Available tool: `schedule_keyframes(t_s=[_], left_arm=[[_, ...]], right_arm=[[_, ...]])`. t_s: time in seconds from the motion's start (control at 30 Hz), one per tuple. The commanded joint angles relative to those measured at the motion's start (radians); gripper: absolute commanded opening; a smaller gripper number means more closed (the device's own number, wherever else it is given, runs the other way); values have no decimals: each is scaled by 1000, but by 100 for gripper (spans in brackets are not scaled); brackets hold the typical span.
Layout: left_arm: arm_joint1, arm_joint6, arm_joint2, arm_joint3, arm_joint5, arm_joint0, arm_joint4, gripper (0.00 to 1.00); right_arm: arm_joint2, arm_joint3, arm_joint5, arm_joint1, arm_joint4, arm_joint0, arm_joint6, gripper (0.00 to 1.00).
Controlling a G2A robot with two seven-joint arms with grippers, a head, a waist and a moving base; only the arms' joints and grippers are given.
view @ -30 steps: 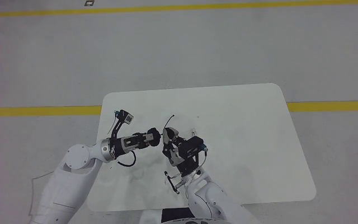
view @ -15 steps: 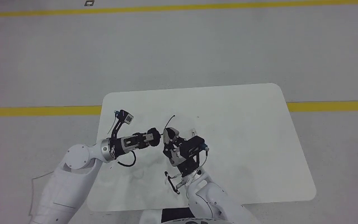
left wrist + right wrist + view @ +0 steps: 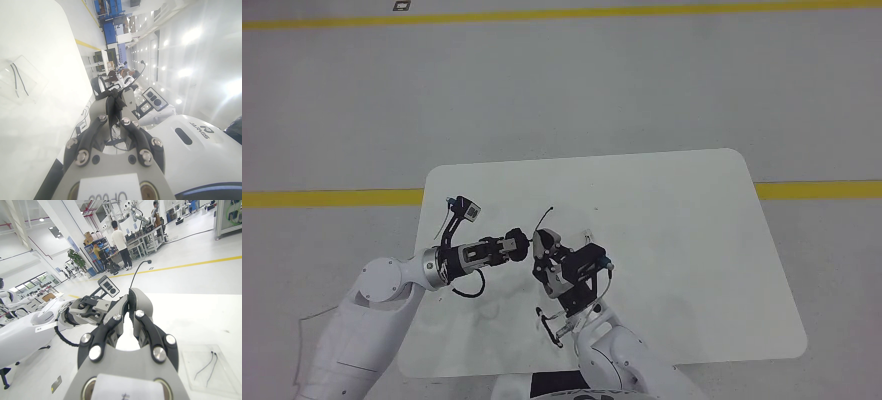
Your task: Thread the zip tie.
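The zip tie is pinched upright above the surface by the right hand, the left hand pressed shut on it alongside, seemingly so its ends can be aligned

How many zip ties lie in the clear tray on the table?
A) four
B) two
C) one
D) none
B: the right wrist view shows two dark zip ties lying side by side in the clear tray.
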Motion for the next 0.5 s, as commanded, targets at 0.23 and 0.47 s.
schedule_keyframes(t_s=[0.23,0.47], left_arm=[[0,0,0,0,0,0,0,0],[0,0,0,0,0,0,0,0]], right_arm=[[2,-9,-5,7,-6,-7,6,0],[5,-16,-3,12,-14,-13,12,0]])
